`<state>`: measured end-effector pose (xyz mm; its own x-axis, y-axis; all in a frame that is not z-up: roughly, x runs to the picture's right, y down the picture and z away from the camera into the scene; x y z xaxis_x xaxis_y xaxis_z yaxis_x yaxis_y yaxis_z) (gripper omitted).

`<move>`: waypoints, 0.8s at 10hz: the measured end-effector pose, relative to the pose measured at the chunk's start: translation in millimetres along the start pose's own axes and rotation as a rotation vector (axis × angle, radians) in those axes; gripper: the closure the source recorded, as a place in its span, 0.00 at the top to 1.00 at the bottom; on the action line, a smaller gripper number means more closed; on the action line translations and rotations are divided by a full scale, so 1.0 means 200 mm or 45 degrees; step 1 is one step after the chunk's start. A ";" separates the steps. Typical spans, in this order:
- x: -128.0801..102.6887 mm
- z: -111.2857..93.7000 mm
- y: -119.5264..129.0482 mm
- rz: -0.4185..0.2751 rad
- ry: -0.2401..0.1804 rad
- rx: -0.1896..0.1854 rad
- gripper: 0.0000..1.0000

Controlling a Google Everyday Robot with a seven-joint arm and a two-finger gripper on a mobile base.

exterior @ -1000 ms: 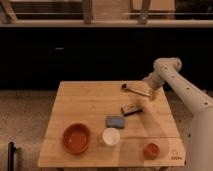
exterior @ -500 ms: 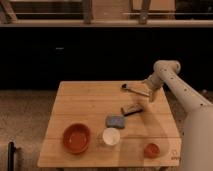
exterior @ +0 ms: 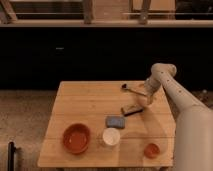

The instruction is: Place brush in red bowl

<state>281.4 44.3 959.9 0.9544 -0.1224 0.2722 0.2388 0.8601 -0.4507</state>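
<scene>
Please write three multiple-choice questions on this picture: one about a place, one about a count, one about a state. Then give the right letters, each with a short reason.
1. Where on the table is the red bowl?
A) near the front left corner
B) at the far right corner
C) in the very middle

2. How many cups stand on the table?
A) one
B) two
C) four

3. In what state is the brush?
A) lying inside the red bowl
B) outside the bowl, at the far right part of the table
C) on the floor

Answers:
1 A: the red bowl sits by the front left corner, next to the white cup.
2 B: only the white cup and a small red cup are there.
3 B: the brush is across the table from the bowl, and the gripper is at the end of its handle.
</scene>
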 end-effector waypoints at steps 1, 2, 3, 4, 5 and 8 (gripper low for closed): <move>0.02 0.03 0.02 0.002 -0.009 -0.010 0.80; 0.03 0.06 0.04 0.003 -0.019 -0.023 0.80; 0.03 0.08 0.04 0.005 -0.027 -0.028 0.80; 0.03 0.10 0.03 0.005 -0.035 -0.031 0.80; 0.03 0.12 0.03 0.005 -0.043 -0.036 0.80; 0.03 0.14 0.01 0.005 -0.053 -0.046 0.80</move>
<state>283.4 59.3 985.0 0.9472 -0.0980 0.3052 0.2423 0.8422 -0.4817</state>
